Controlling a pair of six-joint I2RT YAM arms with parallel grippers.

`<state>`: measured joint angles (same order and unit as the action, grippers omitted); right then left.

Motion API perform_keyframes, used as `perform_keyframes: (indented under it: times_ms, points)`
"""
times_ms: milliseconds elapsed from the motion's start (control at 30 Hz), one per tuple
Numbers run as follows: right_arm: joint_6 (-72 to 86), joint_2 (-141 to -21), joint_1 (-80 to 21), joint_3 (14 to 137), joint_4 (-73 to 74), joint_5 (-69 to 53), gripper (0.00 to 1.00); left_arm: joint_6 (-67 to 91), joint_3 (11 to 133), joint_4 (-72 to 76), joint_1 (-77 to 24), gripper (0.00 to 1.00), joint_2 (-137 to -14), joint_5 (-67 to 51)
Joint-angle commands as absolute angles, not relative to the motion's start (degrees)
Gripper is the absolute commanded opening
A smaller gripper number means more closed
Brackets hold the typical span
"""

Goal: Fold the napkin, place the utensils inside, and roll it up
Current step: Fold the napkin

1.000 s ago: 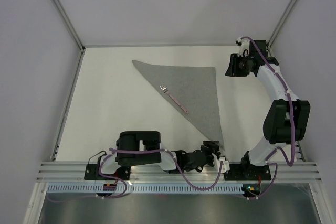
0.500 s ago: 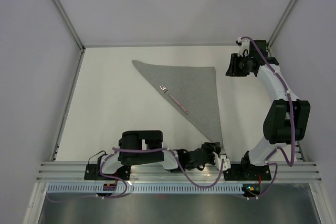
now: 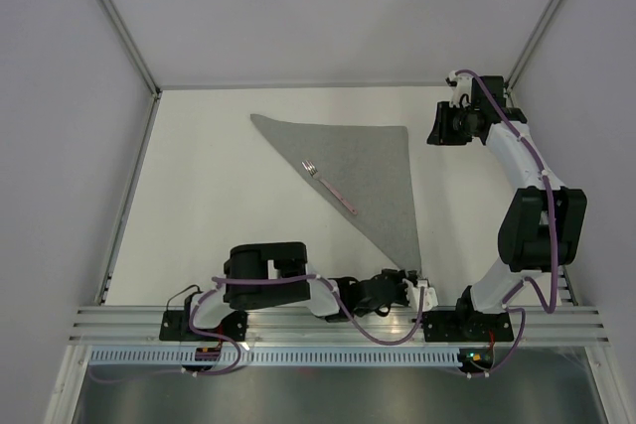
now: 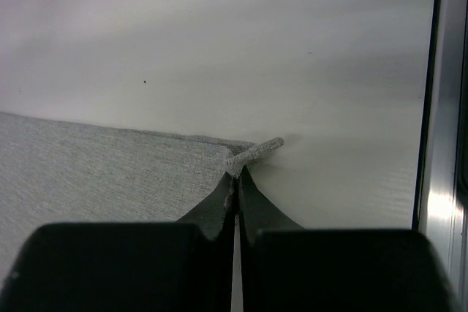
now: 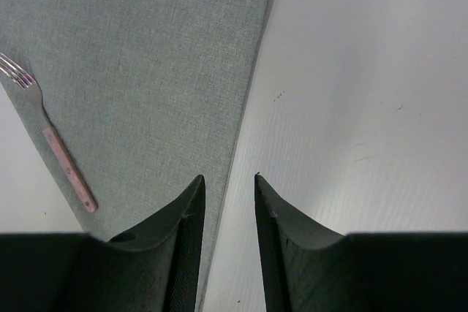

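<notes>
The white table (image 3: 199,196) carries everything. The napkin (image 3: 373,171) lies flat on it, folded into a grey triangle with its long slanted edge facing left and one sharp corner pointing toward the arms.

It looks soft, light and felt-like, so I'd expect it to sag and drape if lifted rather than hold its shape. As there are probably two layers, they could slide apart. The corners are the sensible places to take hold, pinching both layers together and moving slowly.

At the napkin's near corner the left tool (image 4: 235,174) sits low on the table. Its jaws are pressed together on the very tip of the cloth, and a little nub of fabric pokes out beyond them. That is a thin bite and a sharp tug might pull it free.

Just beyond the napkin's far right corner the right tool (image 5: 228,180) hangs above the table, its jaws partly apart with nothing between them.

A fork (image 3: 329,186) with a pink handle lies right along the napkin's slanted edge, tines toward the far corner. It is the only utensil I can see. It looks stiff, slim and light, likely to skate if the cloth is jerked. The mid-handle is the best place to grip it, though it lies very low against the fabric.
</notes>
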<state>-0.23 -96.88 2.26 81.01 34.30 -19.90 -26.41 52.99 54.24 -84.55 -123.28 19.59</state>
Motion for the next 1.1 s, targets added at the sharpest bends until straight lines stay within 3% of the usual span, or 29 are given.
perform_keyframes:
  times_ms: [0,500,767,1067]
  points:
    - [0.4,-97.8,2.4,81.1,33.9,-20.0,0.39,-17.3,53.6,54.5,-83.1,0.02,-119.7,18.9]
    - [0.5,-98.7,2.3,81.4,34.4,-20.5,0.38,19.6,45.8,47.9,-63.6,0.02,-102.8,16.7]
    - [0.5,-99.4,2.2,81.9,34.7,-20.8,0.38,29.1,45.9,39.8,-51.0,0.02,-99.1,15.5]
    - [0.5,-99.8,2.1,82.3,34.9,-21.2,0.38,35.1,48.9,34.0,-37.8,0.02,-100.2,5.7]
